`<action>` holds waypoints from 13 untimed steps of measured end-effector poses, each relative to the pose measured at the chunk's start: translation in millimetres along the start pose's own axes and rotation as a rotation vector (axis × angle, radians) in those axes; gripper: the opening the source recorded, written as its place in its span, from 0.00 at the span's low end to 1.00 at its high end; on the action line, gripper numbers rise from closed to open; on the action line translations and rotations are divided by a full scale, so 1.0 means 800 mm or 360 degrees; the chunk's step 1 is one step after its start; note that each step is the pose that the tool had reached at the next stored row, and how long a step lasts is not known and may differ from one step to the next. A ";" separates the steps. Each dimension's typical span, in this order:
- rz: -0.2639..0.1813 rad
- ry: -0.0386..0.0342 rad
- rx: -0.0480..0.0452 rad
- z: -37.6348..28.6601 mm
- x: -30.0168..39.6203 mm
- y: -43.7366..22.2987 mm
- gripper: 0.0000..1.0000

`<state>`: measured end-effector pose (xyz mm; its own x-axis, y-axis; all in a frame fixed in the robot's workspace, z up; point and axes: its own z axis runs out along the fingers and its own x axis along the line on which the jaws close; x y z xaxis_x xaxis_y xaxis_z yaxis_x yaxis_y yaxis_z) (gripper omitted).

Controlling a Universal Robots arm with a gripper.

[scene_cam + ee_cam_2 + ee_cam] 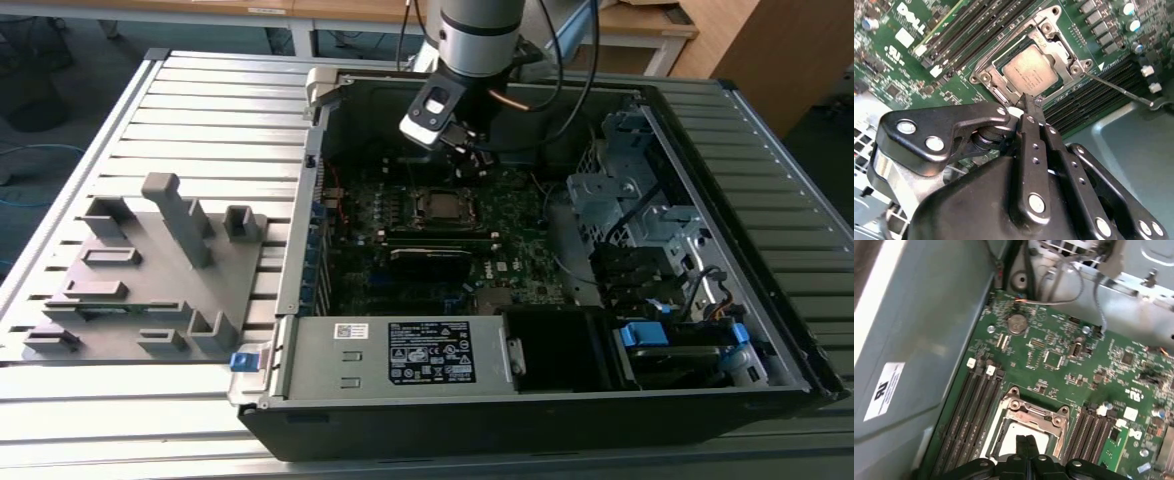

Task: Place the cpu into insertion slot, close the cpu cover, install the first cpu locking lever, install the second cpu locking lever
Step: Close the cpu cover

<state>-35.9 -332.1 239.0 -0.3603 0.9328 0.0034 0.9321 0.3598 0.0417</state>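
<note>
Your claw [1030, 106] is pinched shut on nothing, its tips just over the edge of the insertion slot [981, 78]. The cpu [1030, 74] lies right beyond them, seated in the slot with the cpu cover [1061, 62] flat around it. In the exterior view the slot sits just nearer than the claw, and a thin locking lever [1119, 91] sticks out from one slot corner, its long axis pointing away from the cpu.
</note>
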 end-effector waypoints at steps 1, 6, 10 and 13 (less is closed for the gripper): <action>-0.0025 0.0001 0.0000 0.0000 0.0000 0.0000 0.10; -0.0129 0.0005 0.0000 0.0000 0.0000 0.0000 0.10; -0.0130 0.0005 0.0000 0.0001 0.0000 0.0000 0.10; -0.0132 0.0006 0.0000 0.0001 0.0000 0.0000 0.10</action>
<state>-35.9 -332.1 238.9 -0.4365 0.8997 0.0034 0.8990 0.4360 0.0418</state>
